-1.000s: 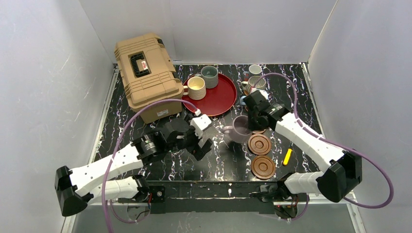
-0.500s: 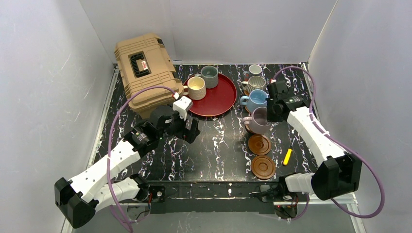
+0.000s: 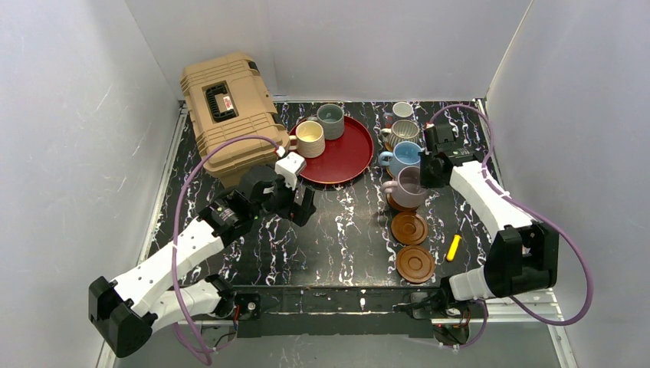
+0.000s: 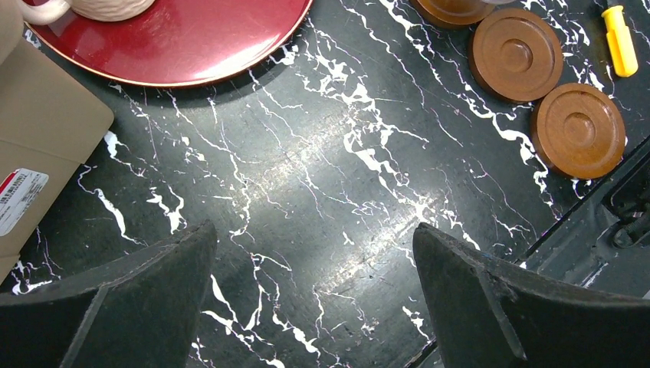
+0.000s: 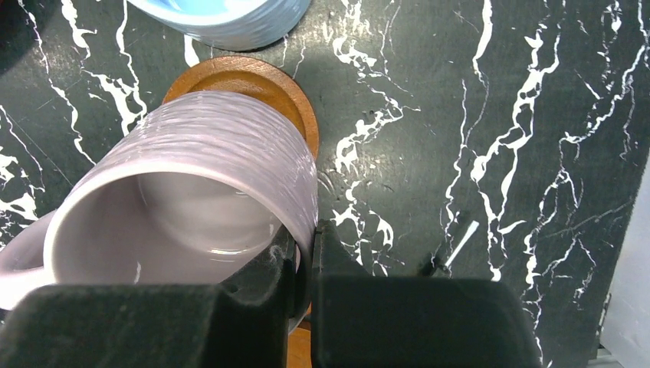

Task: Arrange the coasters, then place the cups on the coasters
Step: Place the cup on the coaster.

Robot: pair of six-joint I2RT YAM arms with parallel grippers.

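Note:
My right gripper (image 3: 421,180) (image 5: 314,238) is shut on the right wall of the lilac cup (image 3: 406,186) (image 5: 192,169), one finger inside the rim. The cup is over a brown wooden coaster (image 3: 397,204) (image 5: 295,100); I cannot tell whether it rests on it. Two more dark brown coasters (image 3: 408,228) (image 3: 415,263) lie bare in front, also in the left wrist view (image 4: 517,42) (image 4: 579,130). Behind stand the light blue cup (image 3: 404,157) (image 5: 230,19), the ribbed grey cup (image 3: 405,132) and the white cup (image 3: 402,110). My left gripper (image 3: 297,205) (image 4: 313,230) hangs open over bare table.
A red tray (image 3: 345,153) (image 4: 176,46) at the back holds a cream cup (image 3: 310,138) and a grey-green cup (image 3: 331,120). A tan toolbox (image 3: 230,115) (image 4: 38,130) stands back left. A yellow object (image 3: 453,247) (image 4: 619,31) lies right of the bare coasters.
The right gripper carried the lilac cup right and back, over the brown coaster behind the two bare ones. The left arm drew back towards the toolbox, still open.

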